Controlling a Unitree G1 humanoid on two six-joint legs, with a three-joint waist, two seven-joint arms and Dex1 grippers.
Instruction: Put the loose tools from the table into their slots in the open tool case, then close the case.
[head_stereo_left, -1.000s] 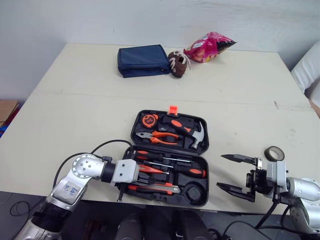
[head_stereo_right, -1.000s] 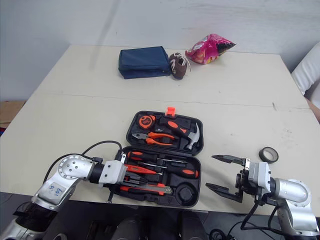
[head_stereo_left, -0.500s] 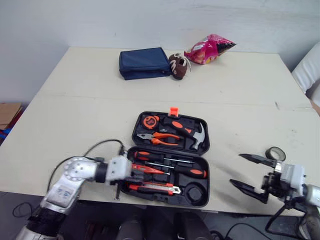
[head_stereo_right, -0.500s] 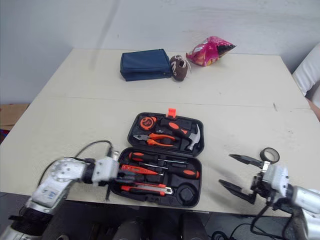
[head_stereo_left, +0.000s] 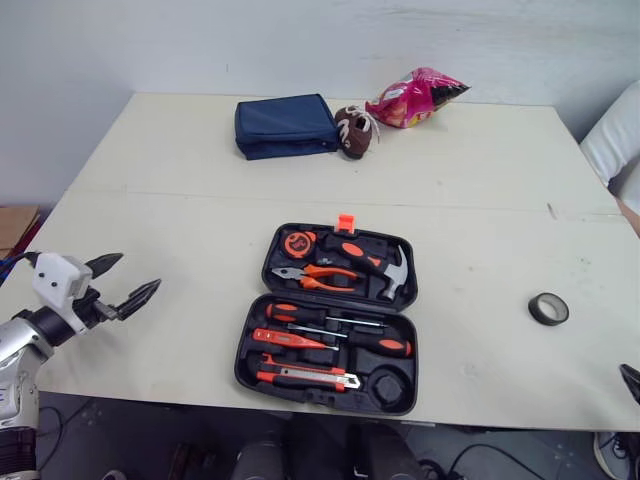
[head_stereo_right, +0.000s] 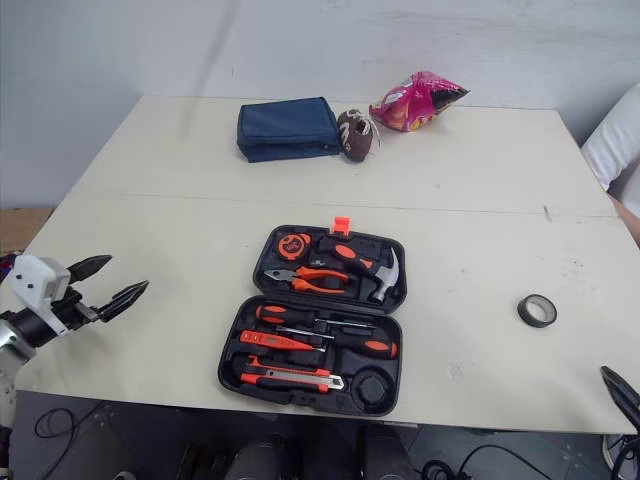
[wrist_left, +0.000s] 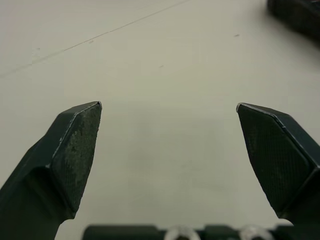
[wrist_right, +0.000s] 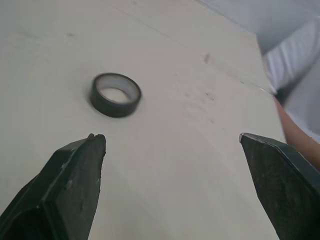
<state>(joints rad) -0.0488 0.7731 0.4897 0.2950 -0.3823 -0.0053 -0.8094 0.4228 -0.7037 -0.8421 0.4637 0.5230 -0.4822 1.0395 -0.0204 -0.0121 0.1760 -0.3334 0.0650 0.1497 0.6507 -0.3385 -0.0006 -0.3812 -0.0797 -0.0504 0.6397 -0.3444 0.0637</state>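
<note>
One tool is left out: the tape (head_stereo_right: 537, 310) lies on the table (head_stereo_right: 450, 200), right of the open case (head_stereo_right: 330, 290), whose round slot (head_stereo_right: 368, 385) looks free for it. Right gripper (wrist_right: 170, 137), spread and empty, faces the tape, likely to fetch it; left gripper (head_stereo_left: 139, 272) gapes empty, well clear.

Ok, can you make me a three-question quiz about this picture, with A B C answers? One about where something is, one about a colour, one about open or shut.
1. Where is the tape roll?
A. on the table, right of the tool case
B. inside a slot
C. on the floor

2. What colour is the pouch?
A. red
B. dark blue
C. yellow

3. The left gripper is:
A. open, empty
B. shut on a tool
C. shut, empty

Answers: 1 A, it lies on bare tabletop beside the case; 2 B, it is navy; 3 A, its fingers stand apart with nothing between.
</note>
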